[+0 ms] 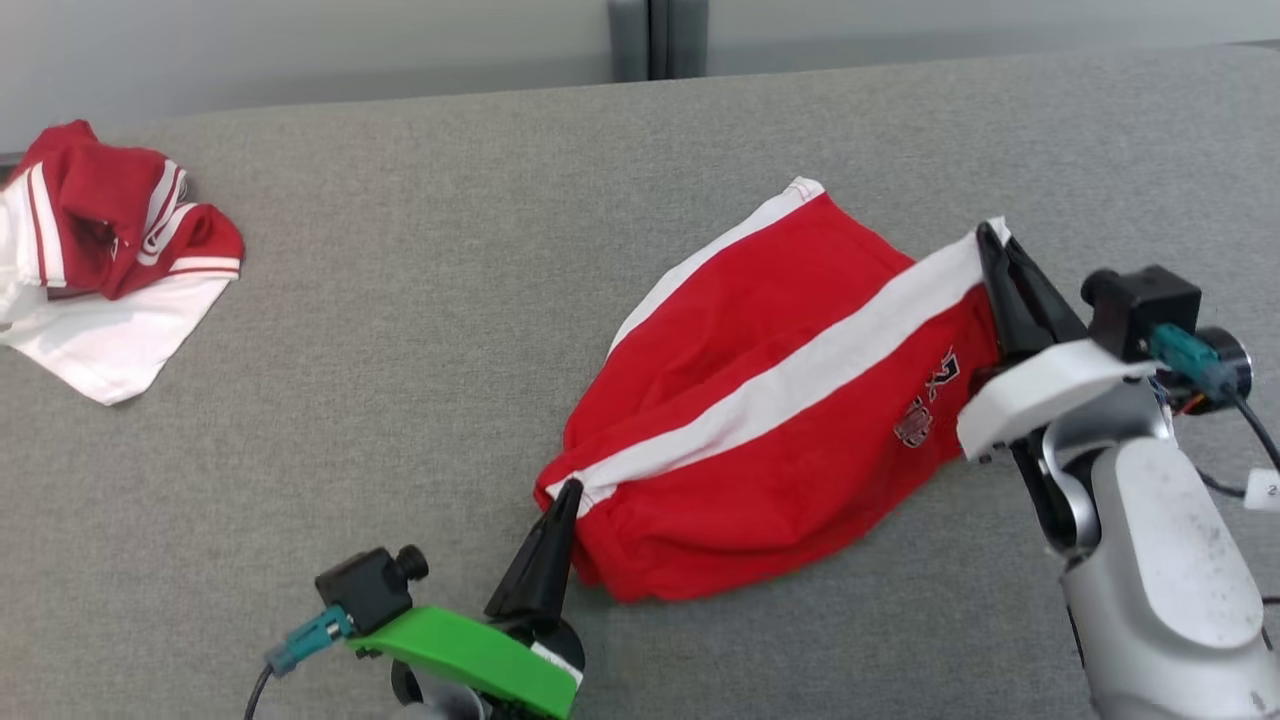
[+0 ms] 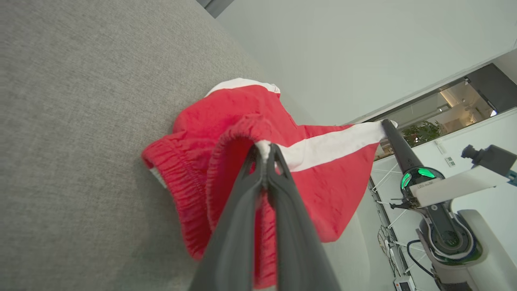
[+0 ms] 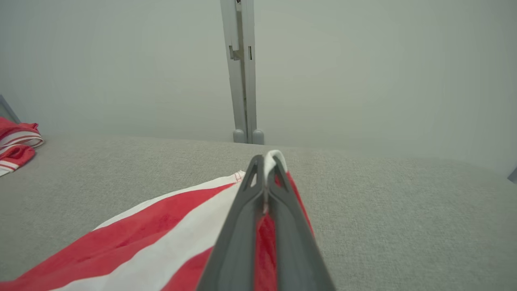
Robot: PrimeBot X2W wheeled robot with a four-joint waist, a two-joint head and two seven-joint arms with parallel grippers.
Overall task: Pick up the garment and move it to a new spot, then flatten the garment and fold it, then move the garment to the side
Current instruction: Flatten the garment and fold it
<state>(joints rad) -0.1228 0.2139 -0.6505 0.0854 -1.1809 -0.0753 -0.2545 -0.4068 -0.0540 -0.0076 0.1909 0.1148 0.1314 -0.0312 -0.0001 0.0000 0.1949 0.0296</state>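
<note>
A pair of red shorts [image 1: 760, 400] with white side stripes hangs lifted between my two grippers over the grey table [image 1: 420, 300]. At the elastic waistband, where the white stripe ends, my left gripper [image 1: 568, 490] is shut on the cloth; the left wrist view shows the shorts [image 2: 323, 169] bunched around that gripper [image 2: 264, 151]. My right gripper [image 1: 990, 238] is shut on the leg hem at the other end of the same stripe, and in the right wrist view the white hem pokes out above that gripper's tips [image 3: 266, 161]. The far leg rests on the table.
A second crumpled red and white garment [image 1: 110, 260] lies at the table's far left, also seen as a garment edge [image 3: 16, 141] in the right wrist view. A pale wall with a grey post [image 1: 655, 40] stands behind the table's back edge.
</note>
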